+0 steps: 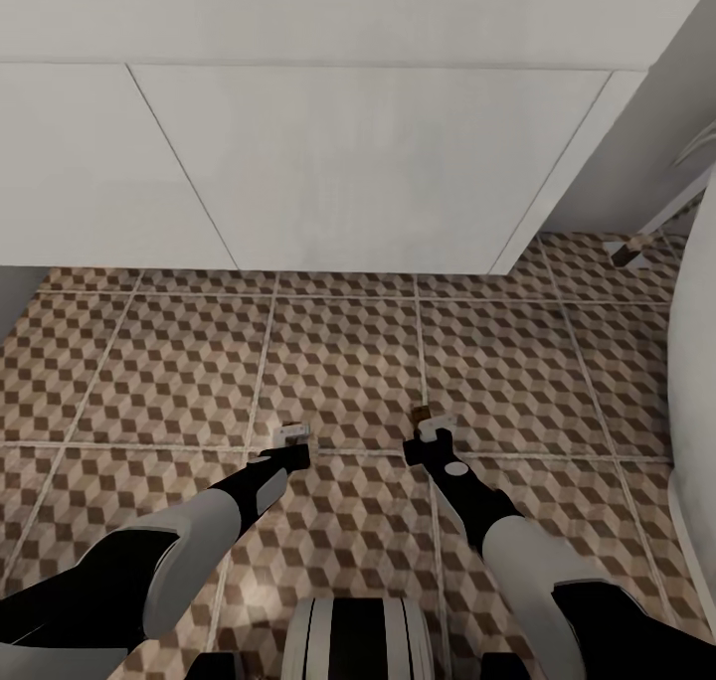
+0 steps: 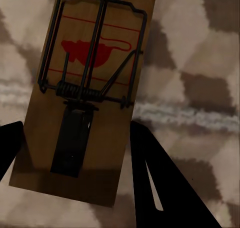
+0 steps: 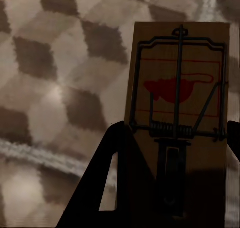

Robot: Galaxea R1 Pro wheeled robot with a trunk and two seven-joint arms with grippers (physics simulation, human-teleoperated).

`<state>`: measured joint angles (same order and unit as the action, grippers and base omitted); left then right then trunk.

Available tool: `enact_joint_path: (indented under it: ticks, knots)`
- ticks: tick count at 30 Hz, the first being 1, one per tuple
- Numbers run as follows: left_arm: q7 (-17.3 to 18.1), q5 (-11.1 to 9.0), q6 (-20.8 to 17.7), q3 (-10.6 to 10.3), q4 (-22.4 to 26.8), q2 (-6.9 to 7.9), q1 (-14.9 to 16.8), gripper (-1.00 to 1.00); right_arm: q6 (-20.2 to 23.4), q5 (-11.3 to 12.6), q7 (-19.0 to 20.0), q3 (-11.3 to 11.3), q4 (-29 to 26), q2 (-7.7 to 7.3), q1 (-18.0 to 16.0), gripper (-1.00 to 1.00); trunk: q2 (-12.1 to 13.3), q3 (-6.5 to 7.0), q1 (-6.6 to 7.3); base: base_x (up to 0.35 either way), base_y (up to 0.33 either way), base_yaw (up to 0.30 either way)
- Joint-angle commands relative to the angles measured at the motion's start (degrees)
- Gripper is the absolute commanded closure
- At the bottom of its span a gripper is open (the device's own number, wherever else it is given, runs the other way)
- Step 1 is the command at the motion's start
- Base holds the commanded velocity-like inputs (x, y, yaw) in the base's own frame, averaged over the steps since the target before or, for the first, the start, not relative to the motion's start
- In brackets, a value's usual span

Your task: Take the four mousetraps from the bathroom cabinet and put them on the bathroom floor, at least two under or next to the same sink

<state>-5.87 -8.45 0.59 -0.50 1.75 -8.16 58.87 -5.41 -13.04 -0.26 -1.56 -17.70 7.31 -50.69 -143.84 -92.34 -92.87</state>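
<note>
Left end effector [image 1: 288, 445] and right end effector [image 1: 430, 435] are positioned side by side above the bathroom floor [image 1: 179, 362], near a grout line. One mousetrap [image 2: 87, 93] sits between the left end effector's fingers; a second mousetrap [image 3: 177, 113] sits between the right end effector's fingers. Ahead of both end effectors stands a cabinet unit [image 1: 328, 163], its base raised above the floor. A rounded fixture [image 1: 696, 362] lies right of the right end effector.

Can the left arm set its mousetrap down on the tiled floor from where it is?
Probably yes: the left gripper holds its mousetrap low over bare floor tiles, nothing beneath it.
</note>
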Motion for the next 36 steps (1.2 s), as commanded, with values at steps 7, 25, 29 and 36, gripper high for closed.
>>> enact_joint_path:
  ticks: [7,25,29,36]
  knots:
    - [-0.22,-0.25,0.02,-0.12,0.00,-0.02,0.02,1.00,-0.12,-0.14,-0.01,-0.11,-0.04,-0.01,-0.03,1.00,-0.11,-2.17,-0.17,0.000,0.000,0.000]
    - [-0.23,-0.25,0.02,-0.12,0.00,-0.02,0.02,1.00,-0.25,-0.14,-0.04,-0.11,0.01,-0.01,-0.03,1.00,-0.20,-5.13,-0.35,0.000,0.000,0.000]
    - [-0.27,-0.25,0.08,-0.12,0.00,-0.02,0.02,1.00,-0.51,-0.14,0.06,-0.11,0.03,-0.01,-0.03,1.00,-0.20,-5.16,-0.35,0.000,0.000,0.000]
    - [-0.01,0.88,3.74,-0.19,0.07,0.07,0.02,1.00,-5.04,-0.21,0.16,-0.11,0.21,-0.01,-0.01,1.00,-0.20,-5.17,-0.35,0.000,0.000,0.000]
